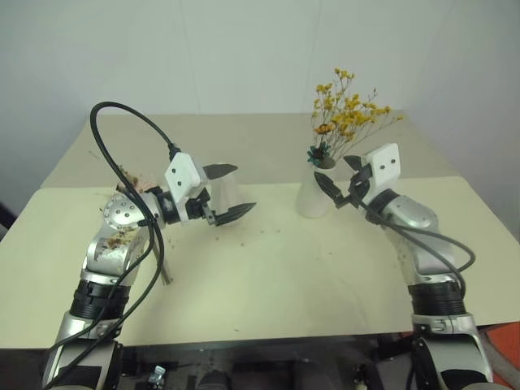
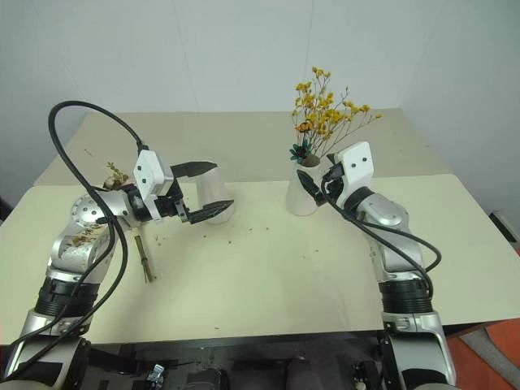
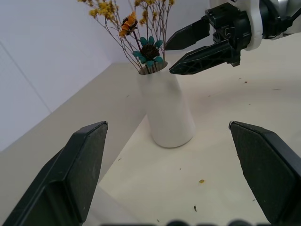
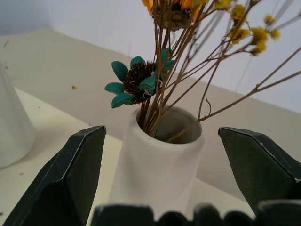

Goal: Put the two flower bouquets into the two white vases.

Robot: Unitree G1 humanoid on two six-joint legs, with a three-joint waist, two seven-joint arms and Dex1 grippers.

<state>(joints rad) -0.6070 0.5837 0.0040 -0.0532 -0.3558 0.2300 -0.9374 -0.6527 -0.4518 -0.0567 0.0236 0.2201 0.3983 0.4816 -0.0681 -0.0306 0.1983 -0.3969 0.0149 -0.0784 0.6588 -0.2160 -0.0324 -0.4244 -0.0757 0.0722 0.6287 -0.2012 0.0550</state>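
The yellow-orange bouquet (image 1: 345,114) stands upright in the slim white vase (image 1: 313,197) at the table's right middle. My right gripper (image 1: 335,175) is open just right of the vase's mouth, one finger on each side of it in the right wrist view, touching neither vase nor stems. The wider white vase (image 2: 213,193) stands at the left middle, empty. My left gripper (image 2: 223,184) is open in front of this vase, pointing toward the slim one. The pink rose bouquet (image 2: 145,258) lies on the table under my left arm, mostly hidden; its brown stems stick out toward me.
Dried crumbs (image 1: 268,231) are scattered on the cream table (image 1: 284,284) between the vases. A second table (image 1: 244,134) of a darker grey-beige colour joins it at the back, against a white wall.
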